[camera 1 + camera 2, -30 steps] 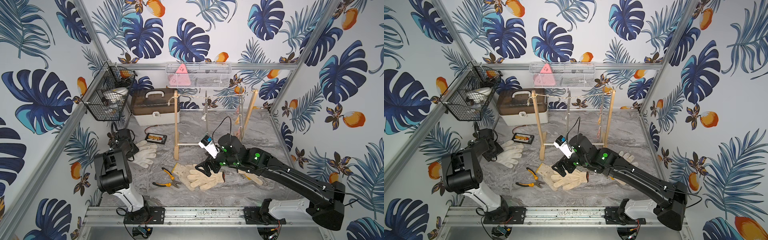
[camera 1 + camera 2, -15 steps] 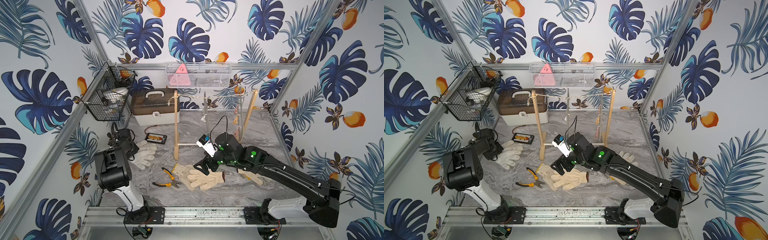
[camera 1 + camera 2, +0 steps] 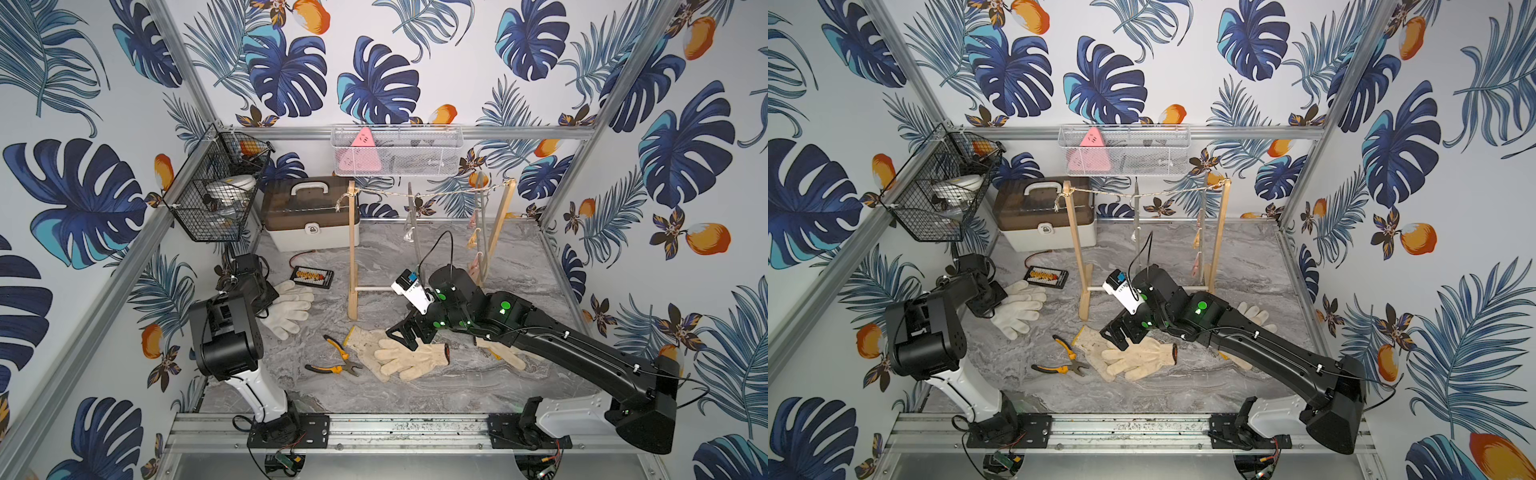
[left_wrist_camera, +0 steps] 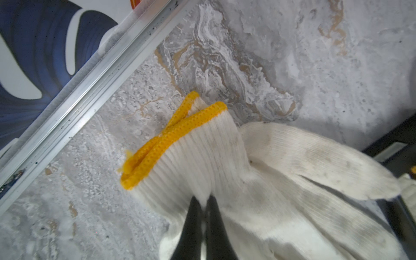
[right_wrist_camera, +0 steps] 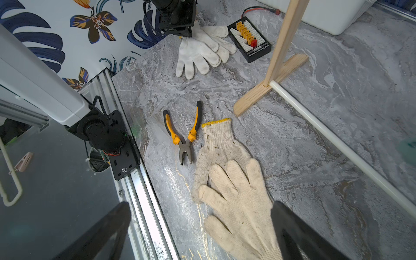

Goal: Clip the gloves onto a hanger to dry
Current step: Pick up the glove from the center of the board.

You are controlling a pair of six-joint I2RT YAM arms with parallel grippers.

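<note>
Left claw (image 4: 202, 201) has just clamped onto the yellow-cuffed glove pair (image 4: 216, 155), lying far left on the table (image 4: 304, 56). Right claw (image 3: 409, 332) hangs spread wide over the middle gloves (image 3: 415, 359). We judge the lift comes next.

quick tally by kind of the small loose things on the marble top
gloves: 5 at least (2 stacked gloves at the left gripper, 2 overlapping gloves below the right gripper, 1 half-hidden glove under the right arm)
pliers: 1
black connector board: 1
total: 7 at least
</note>
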